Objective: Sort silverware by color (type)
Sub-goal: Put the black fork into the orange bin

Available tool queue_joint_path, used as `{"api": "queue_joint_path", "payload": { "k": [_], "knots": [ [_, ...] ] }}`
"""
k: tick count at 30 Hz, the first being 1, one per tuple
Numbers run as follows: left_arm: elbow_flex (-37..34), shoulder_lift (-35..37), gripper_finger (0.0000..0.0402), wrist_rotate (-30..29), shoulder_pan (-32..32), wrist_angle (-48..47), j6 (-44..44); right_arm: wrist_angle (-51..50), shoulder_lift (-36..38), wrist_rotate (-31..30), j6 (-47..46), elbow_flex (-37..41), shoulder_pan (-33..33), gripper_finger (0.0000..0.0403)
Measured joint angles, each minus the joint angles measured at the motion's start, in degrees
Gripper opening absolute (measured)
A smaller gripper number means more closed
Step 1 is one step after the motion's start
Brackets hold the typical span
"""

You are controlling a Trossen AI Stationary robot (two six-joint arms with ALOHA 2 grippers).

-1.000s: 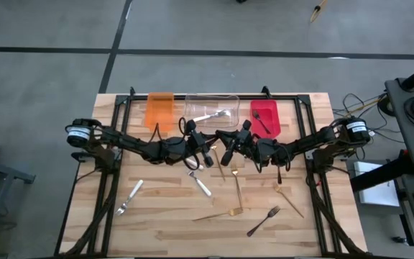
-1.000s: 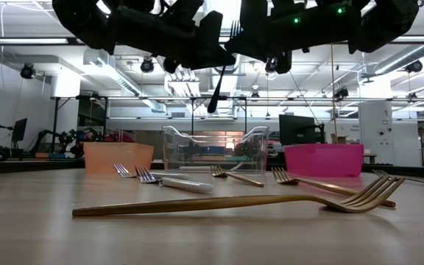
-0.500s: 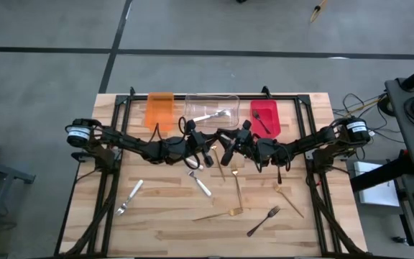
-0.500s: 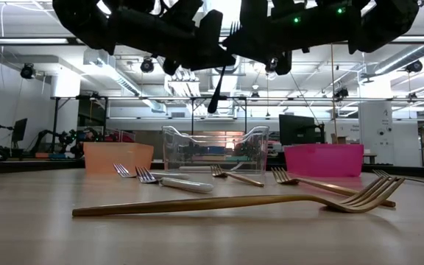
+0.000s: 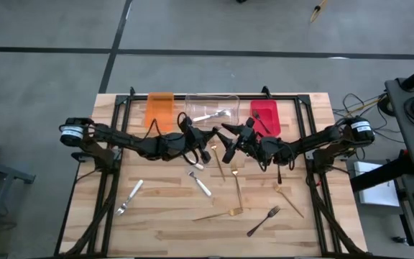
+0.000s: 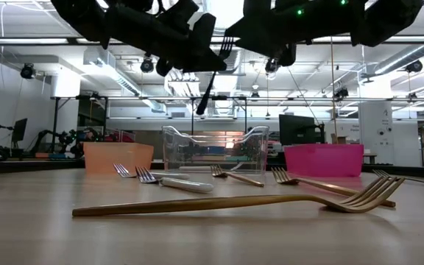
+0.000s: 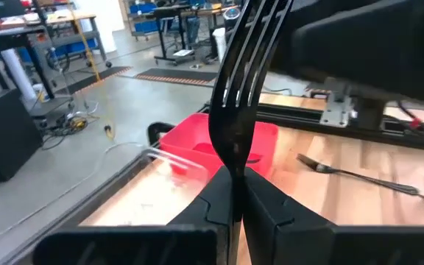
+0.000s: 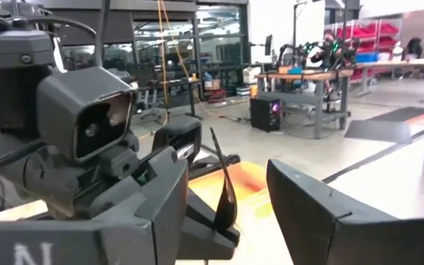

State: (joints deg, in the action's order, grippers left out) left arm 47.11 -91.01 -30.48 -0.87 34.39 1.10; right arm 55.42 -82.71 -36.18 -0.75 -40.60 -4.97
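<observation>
Left wrist view: a black fork (image 7: 238, 88) is seen pinched by its handle between the closed fingers (image 7: 213, 202) of the left gripper (image 7: 234, 210), tines upward, with the red bin (image 7: 260, 140) beyond it and a second dark fork (image 7: 359, 173) lying on the table (image 7: 389, 213). In the high view the left gripper (image 5: 192, 144) and the right gripper (image 5: 230, 146) are found close together above the table's middle, in front of the clear bin (image 5: 212, 109); the right gripper's fingers (image 8: 308, 213) are parted and nothing is held between them, the fork's tined head standing in the gap. The item is judged light, rigid and smooth-surfaced, liable to pivot or slip in a narrow pinch; a hold across the flat of the handle, near its middle, is judged soundest. Remaining stock on the table: gold forks (image 5: 236, 188), silver forks (image 5: 129, 197) and a further black fork (image 5: 263, 221), all lying flat, so that little clearance is offered beneath them. An orange bin (image 5: 159, 109) is set beside the clear one.
</observation>
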Motion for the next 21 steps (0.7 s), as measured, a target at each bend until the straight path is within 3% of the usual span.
{"api": "queue_joint_path", "payload": {
  "k": [11, 21],
  "knots": [
    [0.0, 9.46, 0.0, 0.02, 6.66, -16.79, 3.38, -7.22, 6.94, -4.64, 6.23, 0.0, 0.22, 0.0178],
    [0.0, 22.3, 0.0, 0.16, 20.79, -39.04, 11.7, -24.09, 14.1, -3.13, 4.37, 0.02, 7.95, 0.0177]
  ]
}}
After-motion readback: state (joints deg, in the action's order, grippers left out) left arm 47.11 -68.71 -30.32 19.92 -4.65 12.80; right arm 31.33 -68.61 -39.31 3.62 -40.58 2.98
